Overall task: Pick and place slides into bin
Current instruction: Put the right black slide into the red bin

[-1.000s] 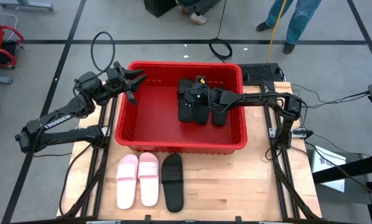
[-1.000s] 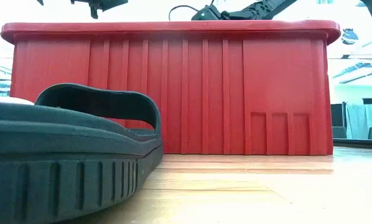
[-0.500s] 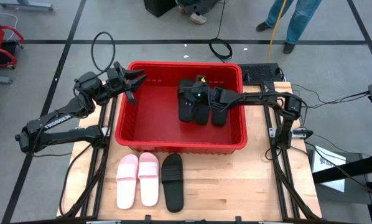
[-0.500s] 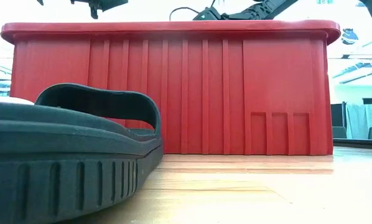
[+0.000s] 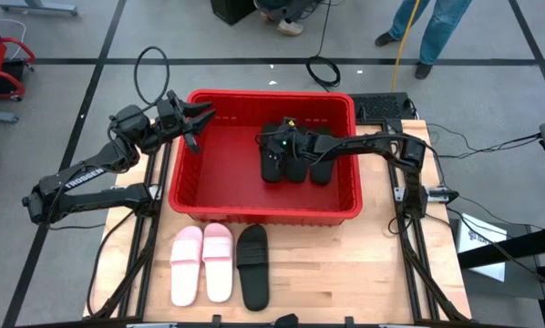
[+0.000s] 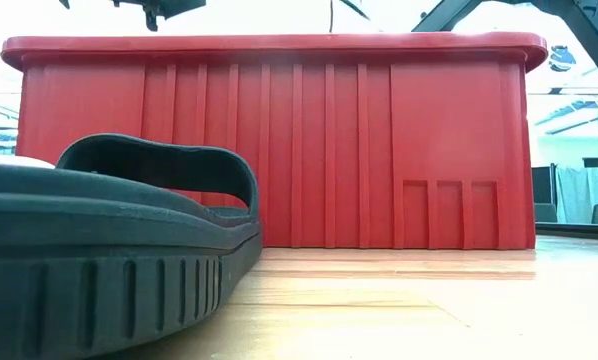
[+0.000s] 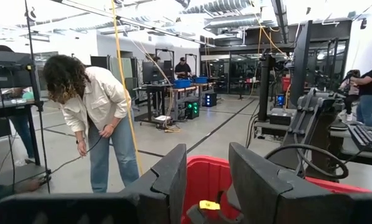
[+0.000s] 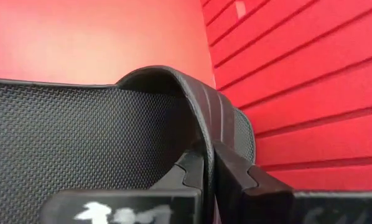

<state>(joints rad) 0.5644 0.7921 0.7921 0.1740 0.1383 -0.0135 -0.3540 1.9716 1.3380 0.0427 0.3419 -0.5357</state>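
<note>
Placing black slide [image 8: 99,130] in bin [image 5: 254,214]: our right gripper [image 5: 271,144] pinches its strap, low inside among two others. Left gripper [image 5: 198,123] part-open, empty, over bin's rim. Next we release, then fetch three slides [image 5: 220,264] on table.

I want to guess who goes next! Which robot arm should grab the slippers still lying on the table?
Probably the left. Its gripper hangs open and empty over the red plastic bin's rim. The right gripper is shut on a black slide's strap inside the bin. Two pink slides lie on the left arm's side.
</note>
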